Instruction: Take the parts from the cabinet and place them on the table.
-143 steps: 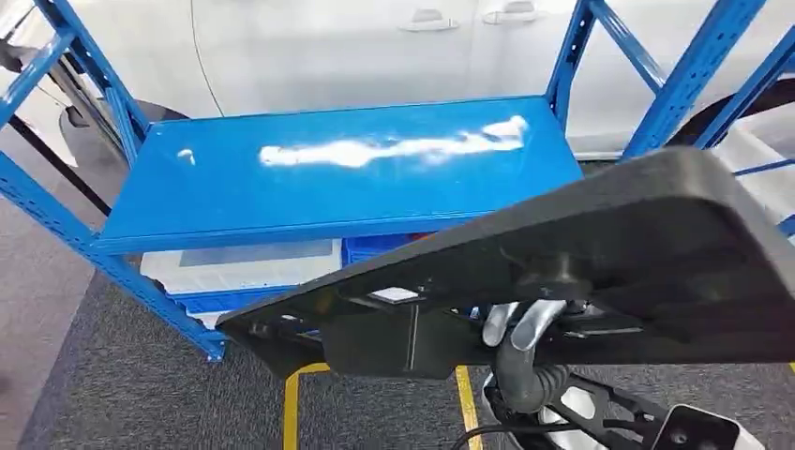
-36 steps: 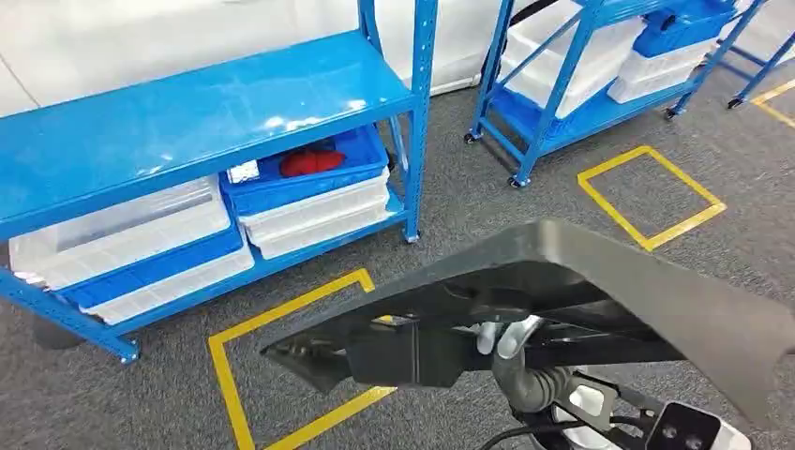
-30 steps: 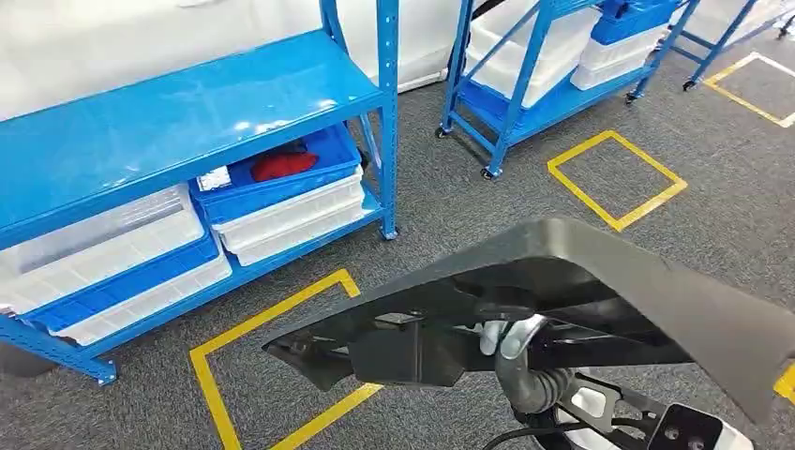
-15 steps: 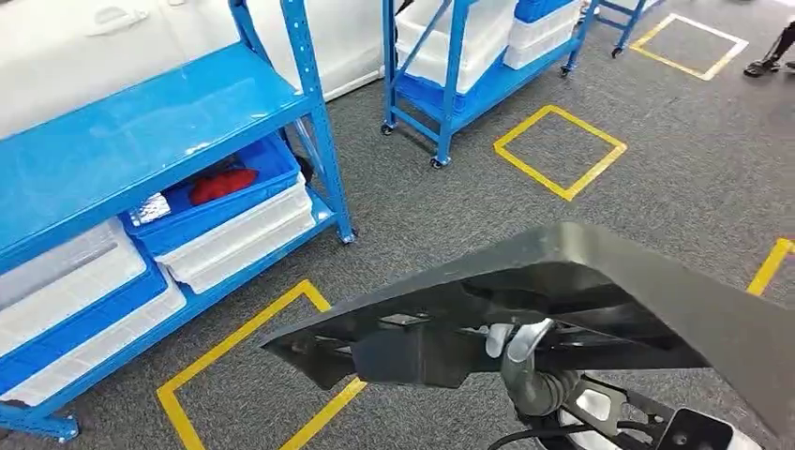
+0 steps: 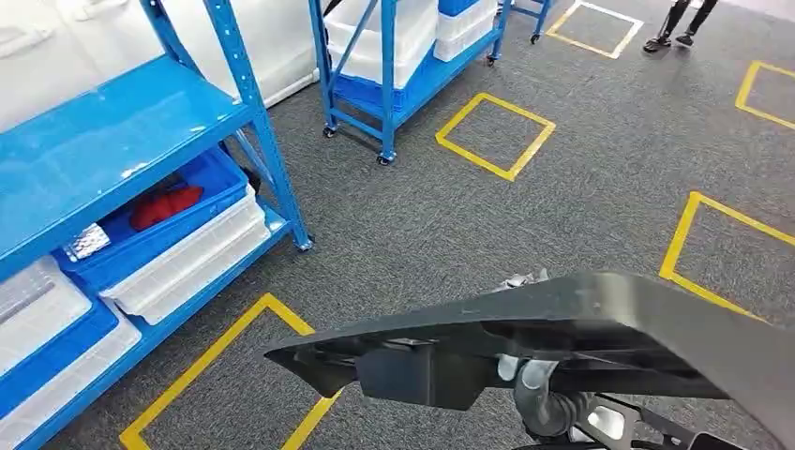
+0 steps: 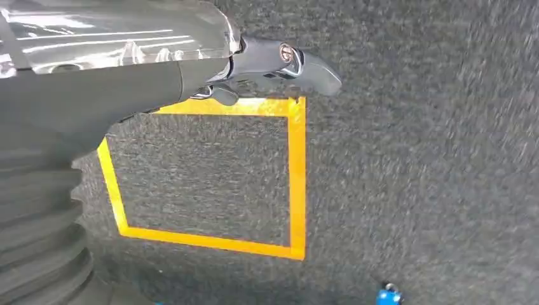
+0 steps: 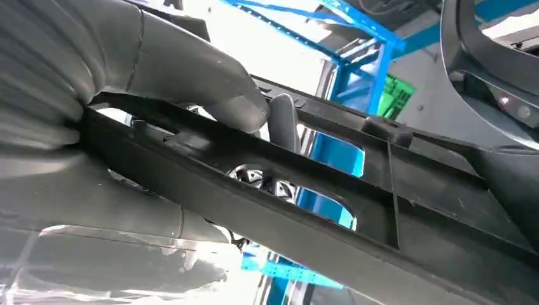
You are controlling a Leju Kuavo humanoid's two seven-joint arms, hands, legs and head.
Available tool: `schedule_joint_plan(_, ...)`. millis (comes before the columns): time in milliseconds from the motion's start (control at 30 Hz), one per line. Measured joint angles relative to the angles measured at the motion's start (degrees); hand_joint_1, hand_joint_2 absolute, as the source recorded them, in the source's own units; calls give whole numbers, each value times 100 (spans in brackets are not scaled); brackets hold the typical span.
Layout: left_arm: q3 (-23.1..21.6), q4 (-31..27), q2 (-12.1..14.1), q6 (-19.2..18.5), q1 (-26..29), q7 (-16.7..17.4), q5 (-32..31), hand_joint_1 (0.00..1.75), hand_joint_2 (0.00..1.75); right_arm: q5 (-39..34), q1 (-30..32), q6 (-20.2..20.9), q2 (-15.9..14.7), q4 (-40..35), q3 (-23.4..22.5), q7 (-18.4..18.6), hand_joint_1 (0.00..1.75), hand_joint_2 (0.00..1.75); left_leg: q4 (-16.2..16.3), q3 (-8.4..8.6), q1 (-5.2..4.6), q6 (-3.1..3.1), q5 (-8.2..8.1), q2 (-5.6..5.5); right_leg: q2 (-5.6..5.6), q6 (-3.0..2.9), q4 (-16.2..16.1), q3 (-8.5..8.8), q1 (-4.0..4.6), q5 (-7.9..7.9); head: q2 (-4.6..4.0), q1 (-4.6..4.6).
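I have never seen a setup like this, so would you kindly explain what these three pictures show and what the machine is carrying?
This is a two-armed humanoid robot. The head view looks forward and down from high on its body: a large black plastic part is carried over grey carpet marked with yellow squares, beside blue shelving holding bins. The right wrist view sits behind the right hand, whose thumb and fingers grip the part's frame. The left wrist view shows the left hand over the floor; it holds nothing.
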Motion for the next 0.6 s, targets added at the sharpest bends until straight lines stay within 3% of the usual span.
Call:
schedule_joint_plan(33, -2, 0, 0, -37, -2, -2, 0, 0, 175, -2, 31, 96, 0, -24, -42, 0, 175, 175, 27, 10, 4, -25, -27, 58, -93, 0, -567, 323, -10, 241, 0, 0)
schedule_joint_plan(67, -9, 0, 2, -136, -5, -36, 0, 0, 175, 7, 56, 179, 2, -54, -91, 0, 175, 175, 57, 20, -3, -56, -56, 105, -285, -15, -982, 554, -4, 307, 0, 0)
schedule_joint_plan(100, -11, -2, 33, -217, -10, -75, 0, 0, 175, 35, 64, 265, 7, -68, -122, 0, 175, 175, 64, 14, -44, -98, -83, 140, -383, -88, -1005, 565, 64, 230, 0, 0)
schedule_joint_plan(167, -24, -2, 103, -611, -48, -166, 2, 0, 175, 123, 58, 380, 166, -83, -277, 0, 175, 175, 80, 35, -40, -168, -97, 240, -232, -190, -1010, 526, 76, 253, 0, -2)
schedule_joint_plan(233, -39, -2, 173, -697, -132, -122, 2, 0, 175, 19, 2, 334, 221, -79, -319, 0, 175, 175, 75, 56, -22, -232, -104, 340, -118, -267, -1034, 506, 83, 280, 0, 0)
schedule_joint_plan(267, -50, -4, 217, -699, -171, -98, 2, 0, 175, -57, -52, 301, 225, -63, -352, 0, 175, 175, 121, 37, 10, -275, -166, 215, -75, -311, -1063, 523, 42, 310, 0, 0)
schedule_joint_plan(300, -55, -4, 240, -697, -204, -79, 2, 0, 175, -153, -130, 290, 225, -28, -393, 0, 175, 175, 339, -42, 19, -287, -344, -76, -23, -343, -1067, 516, 44, 317, 0, -2)
schedule_joint_plan(333, -55, -4, 271, -691, -199, -74, 0, 0, 175, -199, -178, 299, 234, 11, -406, 0, 175, 175, 723, -207, 26, -293, -573, -209, 24, -374, -1067, 509, 49, 328, 0, -2)
schedule_joint_plan(400, -55, -4, 317, -627, -155, -41, 0, 0, 175, -267, -203, 380, 273, 101, -450, 2, 175, 175, 1640, -637, 25, -297, -958, -301, 178, -399, -1064, 491, 76, 337, 0, -2)
schedule_joint_plan(433, -55, -4, 326, -590, -137, -11, 9, 0, 175, -278, -203, 421, 289, 157, -478, 2, 175, 175, 1893, -775, 24, -288, -993, -304, 254, -403, -1061, 485, 87, 341, 0, -2)
schedule_joint_plan(467, -55, -4, 334, -562, -129, 18, 9, 0, 175, -278, -203, 437, 304, 206, -516, 2, 175, 175, 1869, -785, 24, -272, -894, -305, 327, -403, -1057, 485, 96, 344, 0, -2)
schedule_joint_plan(500, -55, -4, 348, -542, -130, 51, 9, 0, 175, -278, -203, 446, 332, 238, -542, 2, 175, 175, 1562, -662, 24, -249, -663, -311, 403, -402, -1048, 487, 102, 345, 0, -2)
schedule_joint_plan(533, -57, -4, 372, -503, -132, 116, 9, 0, 175, -278, -203, 439, 381, 267, -570, 2, 175, 175, 1033, -427, 24, -219, -361, -345, 483, -397, -1039, 492, 108, 348, 0, 0)
schedule_joint_plan(567, -59, -4, 400, -485, -131, 151, 9, 0, 175, -277, -202, 424, 413, 280, -588, 2, 175, 175, 546, -207, 24, -190, -121, -453, 545, -392, -1031, 497, 110, 350, 0, -2)
schedule_joint_plan(600, -66, -4, 473, -468, -125, 209, 7, 0, 175, -271, -191, 409, 457, 299, -623, 2, 175, 175, 220, -59, 24, -147, -115, -751, 605, -374, -1029, 487, 97, 358, 0, 0)
